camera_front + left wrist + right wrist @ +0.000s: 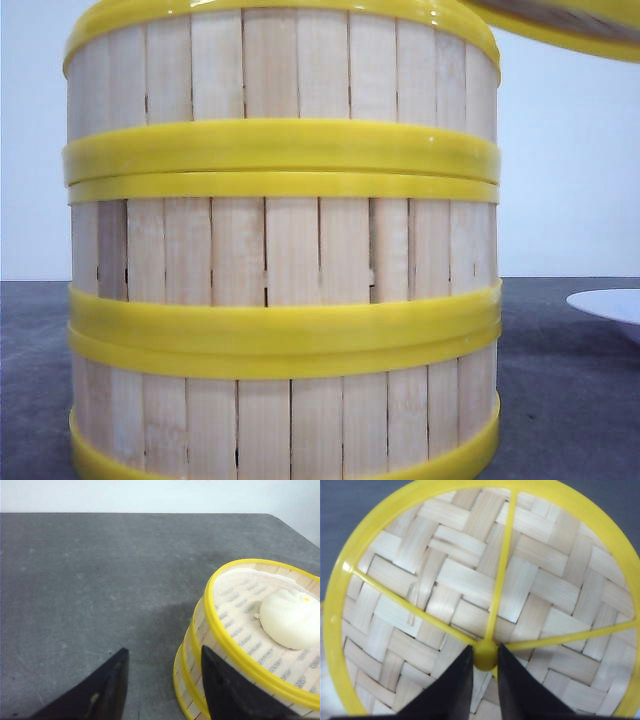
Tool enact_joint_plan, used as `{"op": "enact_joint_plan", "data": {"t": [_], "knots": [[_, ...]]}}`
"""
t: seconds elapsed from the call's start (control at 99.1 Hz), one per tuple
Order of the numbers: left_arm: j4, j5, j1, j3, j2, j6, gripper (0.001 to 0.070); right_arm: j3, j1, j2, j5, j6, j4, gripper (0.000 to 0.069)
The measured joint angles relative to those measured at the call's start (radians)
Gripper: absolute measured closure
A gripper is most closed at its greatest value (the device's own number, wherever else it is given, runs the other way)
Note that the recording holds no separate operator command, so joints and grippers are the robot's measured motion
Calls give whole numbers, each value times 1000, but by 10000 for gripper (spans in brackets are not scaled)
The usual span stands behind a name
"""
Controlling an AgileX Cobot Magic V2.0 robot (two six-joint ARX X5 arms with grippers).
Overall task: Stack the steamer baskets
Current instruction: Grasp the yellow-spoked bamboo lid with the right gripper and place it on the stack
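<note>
Three steamer baskets stand stacked close in front of the front camera: top (280, 70), middle (280, 250), bottom (280, 420). In the left wrist view the top basket (235, 650) is uncovered and holds a white bun (290, 617) on a liner. My left gripper (164, 650) is open beside the stack, over bare table, one finger (220, 685) close to the basket wall. My right gripper (484, 652) is shut on the yellow centre knob (485, 656) of a woven lid (445, 575) with a yellow rim. That lid's edge (560, 22) hangs above the stack's right side.
A white plate (610, 303) lies on the dark grey table (90, 580) to the right of the stack. The table's far edge meets a pale wall, and one corner shows in the left wrist view.
</note>
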Motion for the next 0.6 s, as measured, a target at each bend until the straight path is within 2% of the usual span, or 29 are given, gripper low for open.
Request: {"op": "enact_joint_plan", "data": {"t": [0.192,0.323,0.424,0.595], "knots": [[0,0,0,0,0,0,441,6,243,30,18,20,1,636],[0,0,0,0,0,0,441,6,378,71,109,24,1,637],[0,0,0,0,0,0,441,6,443,100,169,25,1,637],[0,0,0,0,0,0,441,6,500,140,182,25,1,637]]}}
